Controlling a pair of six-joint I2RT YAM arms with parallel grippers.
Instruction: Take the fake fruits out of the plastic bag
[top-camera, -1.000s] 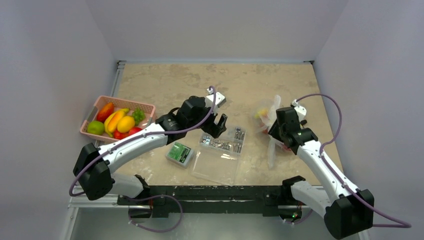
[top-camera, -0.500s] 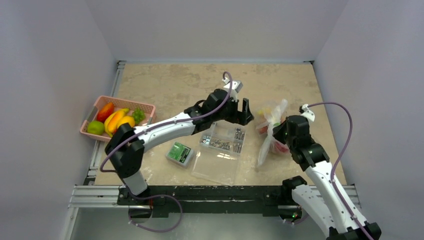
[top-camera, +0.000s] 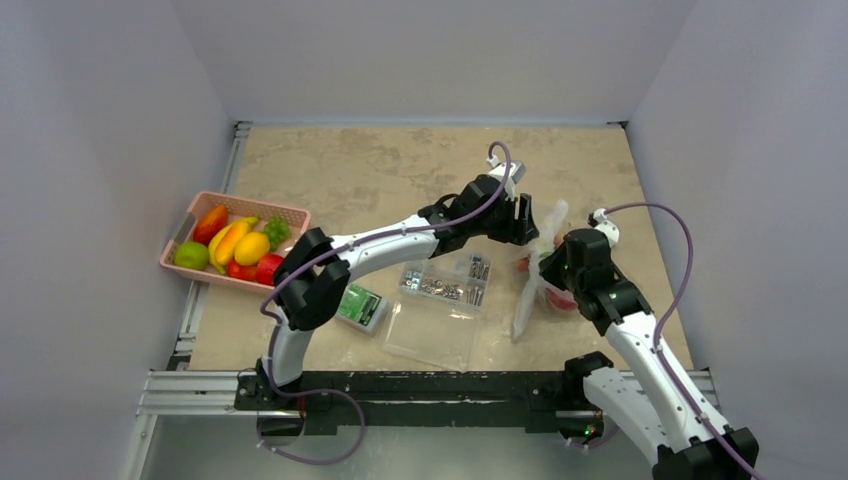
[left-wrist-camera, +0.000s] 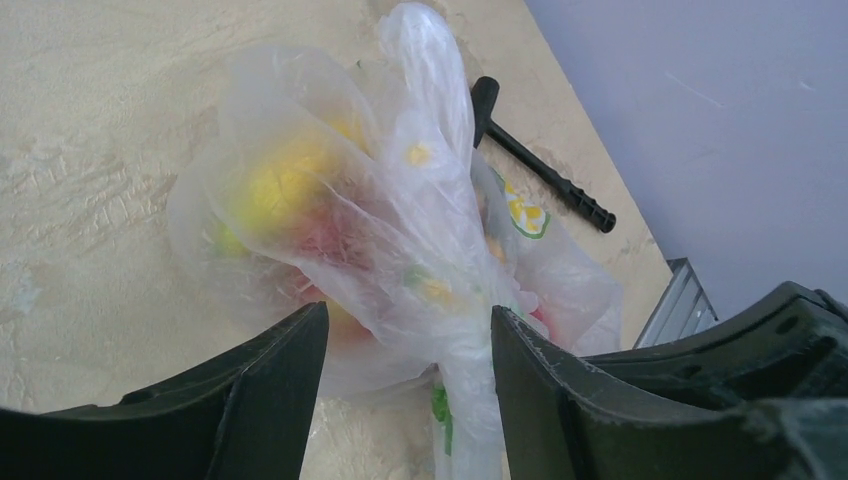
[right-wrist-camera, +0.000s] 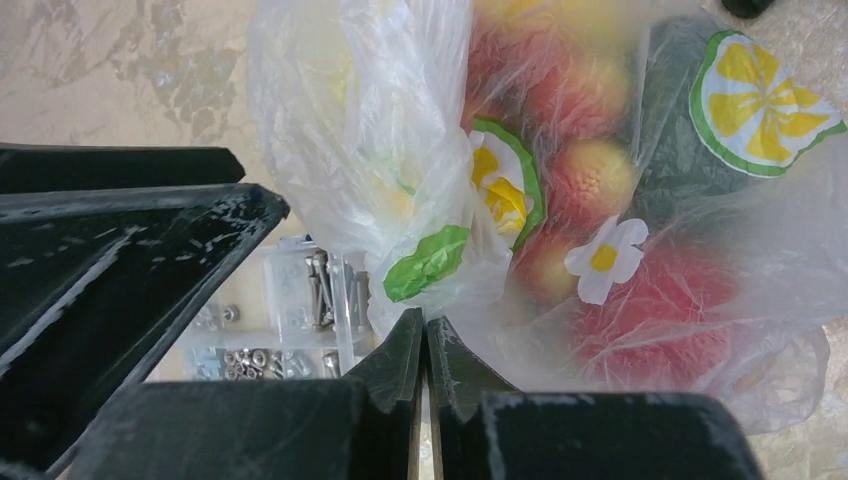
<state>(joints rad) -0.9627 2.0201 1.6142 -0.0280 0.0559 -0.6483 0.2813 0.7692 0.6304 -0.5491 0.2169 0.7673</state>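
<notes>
Lying right of centre on the table (top-camera: 350, 170), the plastic bag (top-camera: 548, 232) is bunched and partly lifted, with a strip of film hanging down toward the near edge. The fake fruits (right-wrist-camera: 640, 300) sit inside it; through the film they show as red and yellow lumps, their shapes blurred. Printed lemon slices and small flowers show on the wrinkles.

Right gripper (right-wrist-camera: 424, 335): fingers pressed together, pinching a fold of the bag's film at the tips, on the bag's near side.

Left gripper (left-wrist-camera: 410, 330): jaws apart, reaching in from the left. The twisted neck of the bag stands up just beyond the two fingertips. Cannot tell whether either finger touches the film.

A black tool (left-wrist-camera: 540, 165) lies flat on the table beyond the bag, close to the far right edge.

A clear box of small metal parts (top-camera: 445, 285) is just left of the bag, lid open toward the near edge. A small green box (top-camera: 360, 305) is beside it, further left.

A pink basket (top-camera: 270, 205) sits at the left edge, well apart from the bag, holding loose fruits (top-camera: 250, 247) in green, yellow, orange and red.
</notes>
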